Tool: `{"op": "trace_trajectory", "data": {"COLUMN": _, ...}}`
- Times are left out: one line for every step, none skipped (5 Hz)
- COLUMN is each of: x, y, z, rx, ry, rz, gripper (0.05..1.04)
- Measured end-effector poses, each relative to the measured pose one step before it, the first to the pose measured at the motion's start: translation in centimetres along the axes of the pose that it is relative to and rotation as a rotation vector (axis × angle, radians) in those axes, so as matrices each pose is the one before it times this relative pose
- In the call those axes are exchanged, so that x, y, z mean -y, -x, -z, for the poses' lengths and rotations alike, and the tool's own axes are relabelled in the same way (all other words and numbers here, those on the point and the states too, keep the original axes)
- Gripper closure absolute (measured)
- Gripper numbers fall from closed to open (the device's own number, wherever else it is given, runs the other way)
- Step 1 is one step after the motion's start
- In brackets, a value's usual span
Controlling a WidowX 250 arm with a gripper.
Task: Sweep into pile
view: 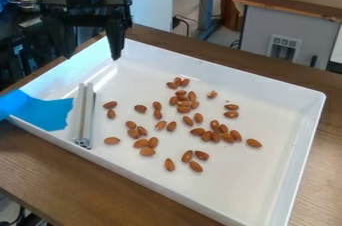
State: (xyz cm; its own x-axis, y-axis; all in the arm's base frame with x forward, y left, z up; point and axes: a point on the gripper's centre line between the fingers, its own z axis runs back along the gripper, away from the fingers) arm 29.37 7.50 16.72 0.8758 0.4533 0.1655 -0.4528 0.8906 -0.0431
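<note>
Above the white tray's (pixel 247 190) far-left corner, gripper (pixel 92 56) hangs with fingers apart; almonds (pixel 184 110) scattered on tray floor, pale bars (pixel 83 112) next to blue tape (pixel 43 112)

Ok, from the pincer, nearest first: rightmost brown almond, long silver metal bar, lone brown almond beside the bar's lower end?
1. Long silver metal bar, tray's left side.
2. Lone brown almond, right of the bar's lower end.
3. Rightmost brown almond, across the tray.
</note>
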Motion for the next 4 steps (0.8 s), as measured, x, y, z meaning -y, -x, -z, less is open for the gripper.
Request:
{"op": "trace_trajectory", "data": {"x": -0.036, "y": 0.136, "z": 0.818, "rx": -0.0210, "ry": -0.0047, "rz": 0.0044, "gripper": 0.085}}
{"op": "trace_trajectory", "data": {"x": -0.370, "y": -0.241, "z": 1.462, "rx": 0.0274, "ry": 0.0041, "rz": 0.0498, "gripper": 0.085}}
{"op": "trace_trajectory", "data": {"x": -1.045, "y": -0.166, "z": 2.604, "rx": 0.0421, "ry": -0.0003, "rz": 0.0037, "gripper": 0.085}}
{"op": "trace_trajectory", "data": {"x": -1.260, "y": -0.929, "z": 1.539, "rx": 0.0603, "ry": -0.0116, "rz": -0.0531, "gripper": 0.085}}
